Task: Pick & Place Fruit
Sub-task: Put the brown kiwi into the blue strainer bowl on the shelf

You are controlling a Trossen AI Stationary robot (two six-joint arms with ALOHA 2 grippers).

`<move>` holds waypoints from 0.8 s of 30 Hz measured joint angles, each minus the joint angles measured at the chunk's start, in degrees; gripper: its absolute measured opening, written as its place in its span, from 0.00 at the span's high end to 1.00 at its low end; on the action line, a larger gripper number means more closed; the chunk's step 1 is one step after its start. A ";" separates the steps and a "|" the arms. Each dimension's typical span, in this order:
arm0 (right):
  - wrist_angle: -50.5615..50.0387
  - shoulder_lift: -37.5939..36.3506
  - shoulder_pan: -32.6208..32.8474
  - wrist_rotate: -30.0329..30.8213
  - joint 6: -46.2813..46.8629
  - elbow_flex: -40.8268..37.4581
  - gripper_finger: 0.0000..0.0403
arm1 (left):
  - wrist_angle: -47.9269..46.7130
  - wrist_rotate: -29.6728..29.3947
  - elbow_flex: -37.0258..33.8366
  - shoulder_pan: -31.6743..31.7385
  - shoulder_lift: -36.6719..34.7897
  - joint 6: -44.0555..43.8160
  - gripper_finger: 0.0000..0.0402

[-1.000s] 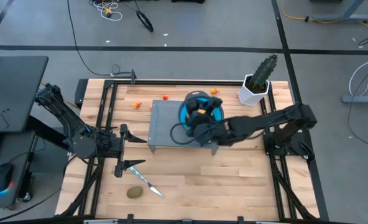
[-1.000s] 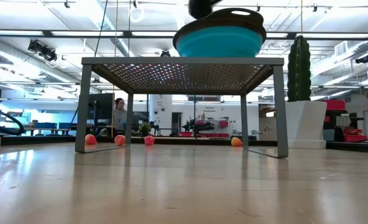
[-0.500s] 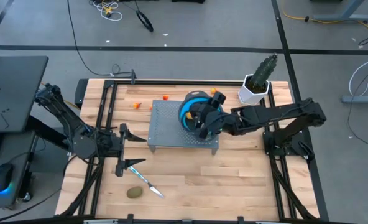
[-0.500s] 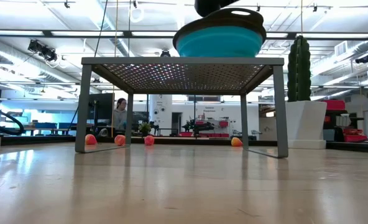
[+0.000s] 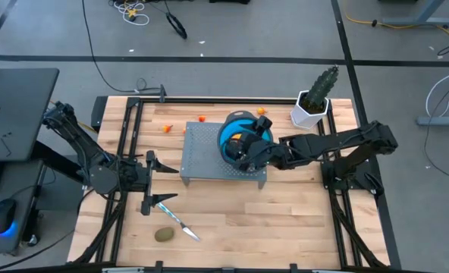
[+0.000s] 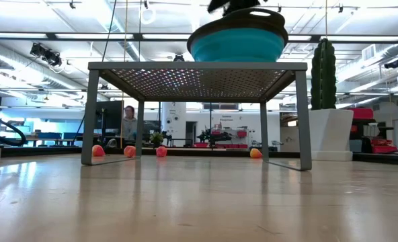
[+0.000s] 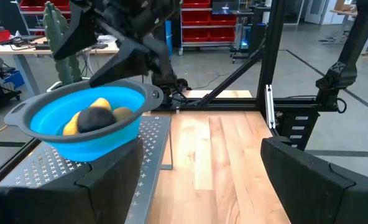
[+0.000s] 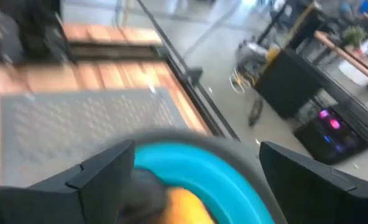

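The round blue bowl [image 5: 243,136] stands on a grey perforated rack [image 5: 202,152]. In the bowl lie a yellow-orange oval [image 7: 92,111], a dark round fruit [image 7: 97,119] and an olive one [image 7: 123,113]. My right gripper [image 5: 245,152] hangs open just above the bowl [image 8: 234,180], touching nothing. One olive-brown oval [image 5: 164,235] lies on the table near its near left corner. Tiny orange pieces [image 5: 165,127] [image 5: 202,118] [image 5: 261,111] lie by the far edge. My left gripper [image 5: 158,180] waits open at the table's left.
A slim knife [image 5: 180,222] lies beside the olive oval, just off the left gripper. A cactus in a white pot [image 5: 312,102] stands at the far right corner. The rack's legs [image 6: 90,114] leave a gap under it. Bare wood [image 5: 285,220] spreads along the near right.
My right gripper has shifted only slightly, staying over the bowl. The bowl and the fruits in it have stayed put.
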 joint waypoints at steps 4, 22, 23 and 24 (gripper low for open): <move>9.92 0.00 2.35 -0.97 -6.65 0.00 0.12 | 0.05 -0.08 0.00 0.08 0.00 3.72 0.16; 29.03 0.02 2.24 -42.60 -22.80 -6.93 0.12 | -9.08 14.64 0.55 -3.52 6.25 -26.73 0.16; 29.46 0.02 2.24 -43.58 -22.43 -7.50 0.12 | -10.45 15.31 0.55 -3.89 7.62 -28.88 0.16; 30.10 0.00 2.27 -44.30 -22.19 -8.21 0.12 | -11.39 16.91 0.56 -4.05 9.08 -30.55 0.16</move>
